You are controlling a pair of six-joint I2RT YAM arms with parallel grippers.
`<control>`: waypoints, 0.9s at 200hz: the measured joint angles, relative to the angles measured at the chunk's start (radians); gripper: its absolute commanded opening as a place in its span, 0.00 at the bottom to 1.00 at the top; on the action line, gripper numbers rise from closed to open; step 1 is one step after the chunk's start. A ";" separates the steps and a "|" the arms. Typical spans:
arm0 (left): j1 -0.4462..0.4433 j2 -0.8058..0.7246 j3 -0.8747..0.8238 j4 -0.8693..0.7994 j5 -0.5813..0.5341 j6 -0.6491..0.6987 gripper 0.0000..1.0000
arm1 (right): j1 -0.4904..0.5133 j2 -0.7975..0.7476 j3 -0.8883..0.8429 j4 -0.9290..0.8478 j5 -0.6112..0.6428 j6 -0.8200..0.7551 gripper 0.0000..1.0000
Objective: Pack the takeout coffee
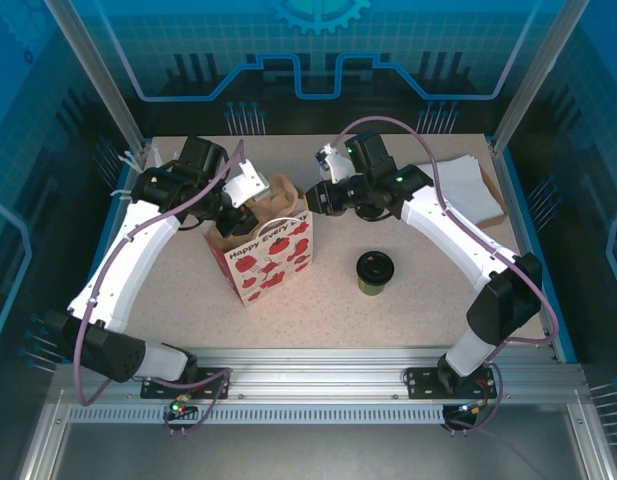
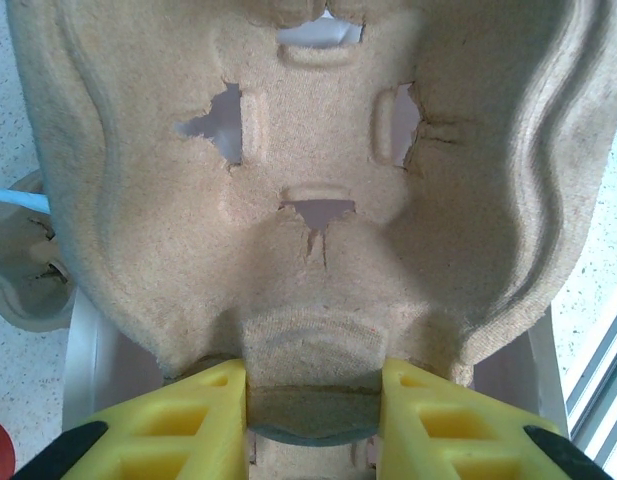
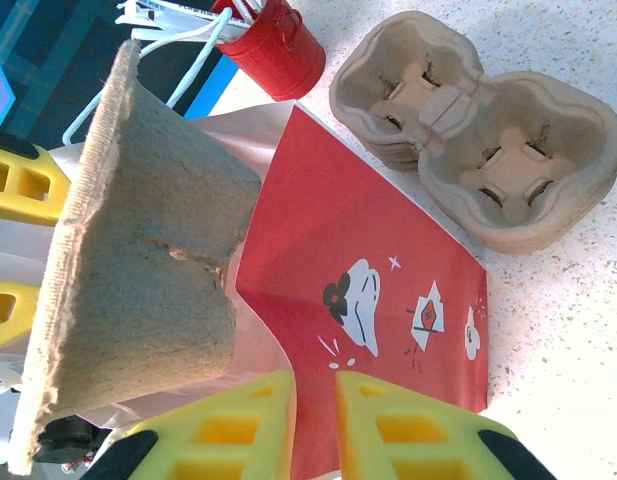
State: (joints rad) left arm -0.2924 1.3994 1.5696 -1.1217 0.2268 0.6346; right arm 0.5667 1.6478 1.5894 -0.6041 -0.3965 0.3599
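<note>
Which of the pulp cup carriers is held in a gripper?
The single carrier pinched at its edge by the left gripper, on end at the mouth of the paper bag; the others lie in a stack flat on the table, untouched.

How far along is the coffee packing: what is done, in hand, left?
Done: the paper bag stands open. In hand: the left gripper holds the pulp cup carrier at the bag's mouth, while the right gripper sits at its rim, jaws nearly closed. Left: the lidded coffee cup stands on the table beside the bag.
</note>
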 measured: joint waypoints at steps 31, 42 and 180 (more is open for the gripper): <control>-0.012 0.000 -0.002 -0.006 -0.013 -0.002 0.33 | 0.000 0.000 0.000 0.001 0.003 0.003 0.19; -0.016 0.000 -0.002 -0.010 -0.014 -0.004 0.33 | 0.000 0.000 0.000 0.003 0.003 0.004 0.19; -0.040 0.000 -0.014 -0.018 -0.067 -0.060 0.33 | 0.017 0.000 -0.005 0.022 0.044 0.022 0.28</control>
State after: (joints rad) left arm -0.3321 1.3998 1.5551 -1.1400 0.1600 0.5743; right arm 0.5838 1.6478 1.5845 -0.5823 -0.3527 0.3820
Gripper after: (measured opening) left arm 0.330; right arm 0.277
